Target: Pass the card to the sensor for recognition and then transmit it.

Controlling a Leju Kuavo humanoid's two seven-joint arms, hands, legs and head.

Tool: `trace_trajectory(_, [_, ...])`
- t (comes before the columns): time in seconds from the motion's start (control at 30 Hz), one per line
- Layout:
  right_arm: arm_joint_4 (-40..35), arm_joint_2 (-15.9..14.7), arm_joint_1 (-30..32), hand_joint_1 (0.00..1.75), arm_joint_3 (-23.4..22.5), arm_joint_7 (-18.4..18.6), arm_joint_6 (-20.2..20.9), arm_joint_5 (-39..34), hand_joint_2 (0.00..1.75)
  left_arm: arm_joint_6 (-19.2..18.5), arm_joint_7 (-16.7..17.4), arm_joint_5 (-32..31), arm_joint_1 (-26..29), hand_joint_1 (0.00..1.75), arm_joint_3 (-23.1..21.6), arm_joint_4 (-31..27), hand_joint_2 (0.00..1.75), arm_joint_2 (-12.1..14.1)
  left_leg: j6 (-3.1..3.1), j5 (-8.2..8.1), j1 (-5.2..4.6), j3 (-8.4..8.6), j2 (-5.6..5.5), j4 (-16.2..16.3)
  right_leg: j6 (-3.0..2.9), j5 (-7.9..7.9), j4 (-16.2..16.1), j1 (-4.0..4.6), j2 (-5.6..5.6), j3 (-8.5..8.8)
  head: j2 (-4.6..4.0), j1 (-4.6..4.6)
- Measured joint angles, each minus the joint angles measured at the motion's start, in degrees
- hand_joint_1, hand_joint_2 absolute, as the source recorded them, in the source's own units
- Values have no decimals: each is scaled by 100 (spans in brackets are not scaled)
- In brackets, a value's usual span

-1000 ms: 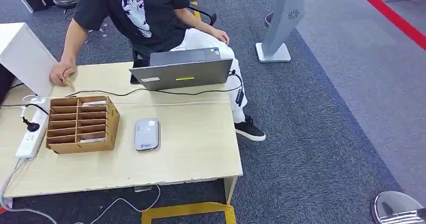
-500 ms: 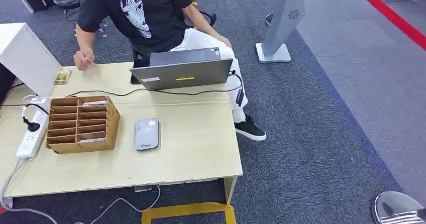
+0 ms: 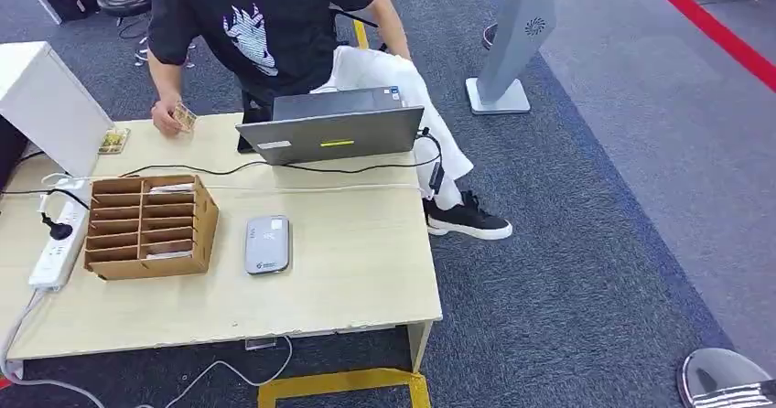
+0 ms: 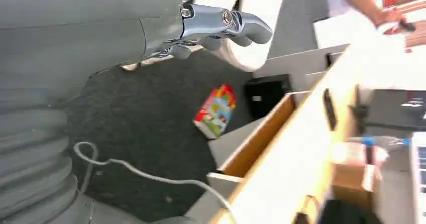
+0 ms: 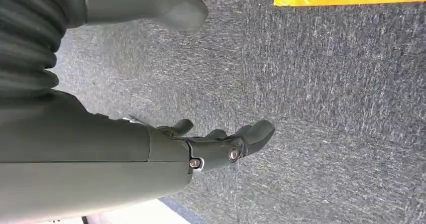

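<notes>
Hands hang empty: our left hand [image 4: 221,25] w/ fingers apart, right hand [image 5: 221,146] likewise above carpet. Sensor [image 3: 266,244] on table [image 3: 357,271], well apart from both; person's hand [image 3: 169,120] holds card [image 3: 186,115].

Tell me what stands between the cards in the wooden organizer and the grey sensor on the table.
Nothing visible does. The wooden organizer sits beside the sensor, with bare table between them. The laptop and its black cable lie farther back, off that path.
</notes>
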Motion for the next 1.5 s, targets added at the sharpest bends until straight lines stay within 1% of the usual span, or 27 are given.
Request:
trace_trajectory(0.17, [2,0,-5,0,0,0,9,42,175,-13,-22,-472,-28,0,-133,-949,175,-13,0,0,-4,2,-1,0,0,0,0,-1,-1,0,0,-6])
trace_trajectory(0.23, [2,0,-5,0,0,0,13,46,175,-139,6,-749,-160,0,-157,-1179,175,44,-1,1,-3,2,-1,0,0,0,0,0,-2,1,0,-2])
trace_trajectory(0.3, [2,0,-10,0,0,2,28,50,175,-310,120,-1036,-349,0,-188,-1302,175,193,-2,2,-3,4,0,0,-3,2,0,0,-1,1,0,-4])
trace_trajectory(0.4, [2,0,-29,0,0,18,101,85,175,-481,308,-1409,-724,0,-273,-1339,175,467,-3,6,-3,5,-1,0,-6,5,1,1,-1,1,0,-4])
trace_trajectory(0.6, [2,0,-101,0,4,131,219,151,175,-592,730,-1953,-1530,0,-551,-1206,175,959,-7,10,-2,6,1,0,-11,10,2,1,2,-1,0,-2])
trace_trajectory(0.8, [0,0,-168,0,22,236,326,223,175,-560,1148,-2449,-2358,0,-787,-681,175,1369,-5,12,-3,5,2,1,-10,11,2,1,4,-1,0,-2])
trace_trajectory(1.03, [-9,-2,-247,0,50,350,418,321,175,-450,1554,-2949,-3296,0,-960,264,175,1744,-6,13,-3,5,9,1,-12,13,3,1,9,-3,0,-4])
trace_trajectory(1.3, [-17,-2,-336,0,59,472,525,428,175,-304,1917,-3417,-4338,0,-1060,1483,175,2087,-6,18,-2,4,14,1,-10,16,5,1,13,-4,0,-2])
trace_trajectory(1.5, [-24,-2,-382,0,61,551,616,522,175,-240,2168,-3714,-5089,0,-1080,2371,175,2284,-6,18,-2,3,13,2,-11,17,6,1,13,-4,0,-2])
